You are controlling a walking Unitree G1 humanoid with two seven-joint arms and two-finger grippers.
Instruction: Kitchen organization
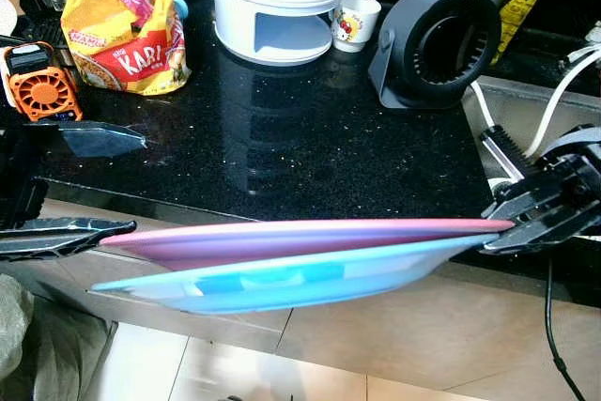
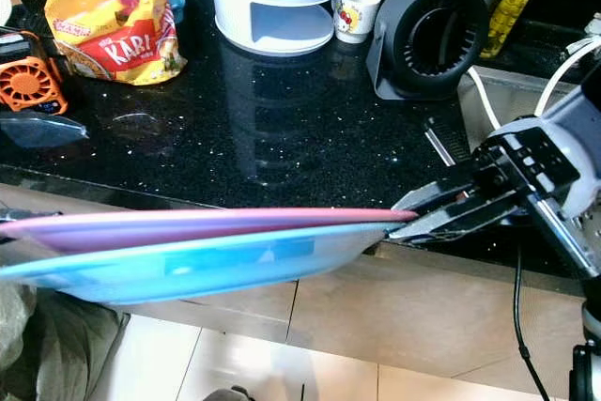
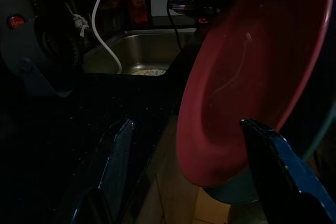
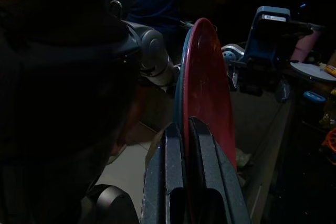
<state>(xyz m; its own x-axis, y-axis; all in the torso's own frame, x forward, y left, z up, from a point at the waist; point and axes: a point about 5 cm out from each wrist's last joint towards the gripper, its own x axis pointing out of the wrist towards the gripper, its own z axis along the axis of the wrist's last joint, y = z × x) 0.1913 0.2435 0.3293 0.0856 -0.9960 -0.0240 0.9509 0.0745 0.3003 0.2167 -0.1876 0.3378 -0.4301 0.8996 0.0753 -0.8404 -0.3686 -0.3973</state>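
Observation:
A pink plate is stacked against a light blue plate. Both are held nearly upright in the air just in front of the counter edge. My right gripper is shut on their right rim; in the right wrist view its fingers clamp the plates edge-on. My left gripper is open at the plates' left end. Its lower finger sits against the pink rim and its upper finger hangs apart above. The left wrist view has the pink plate beside one of the spread fingers.
The black granite counter carries a yellow snack bag, a white tiered rack, a small cup and a black round appliance. An orange device sits at the left. The steel sink with a white hose lies to the right.

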